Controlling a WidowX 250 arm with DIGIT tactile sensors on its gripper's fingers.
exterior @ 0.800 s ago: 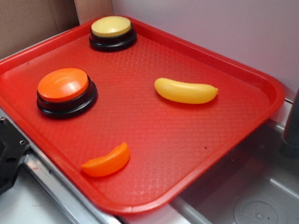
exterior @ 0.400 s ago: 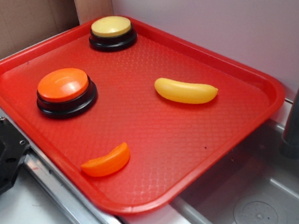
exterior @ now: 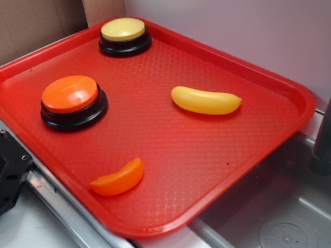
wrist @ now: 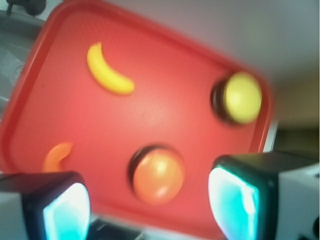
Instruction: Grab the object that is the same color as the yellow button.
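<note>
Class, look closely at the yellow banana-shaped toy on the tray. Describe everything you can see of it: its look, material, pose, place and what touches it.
The yellow banana toy is smooth, glossy and plastic-looking, elongated with tapered, rounded ends and a gentle curve. It lies flat on the red tray, in the far right part, its length running roughly left to right in the exterior view. Only the tray touches it; both buttons and the orange slice sit well apart. The wrist view shows it blurred, far from the gripper, whose fingers stand apart.

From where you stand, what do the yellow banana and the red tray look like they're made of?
The banana looks like smooth, glossy moulded plastic: it has soft highlights along its top and one even yellow colour. The tray also looks like plastic, but duller, with a fine embossed diamond texture across its floor and a smooth raised rim. Neither can be confirmed by sight alone.
</note>
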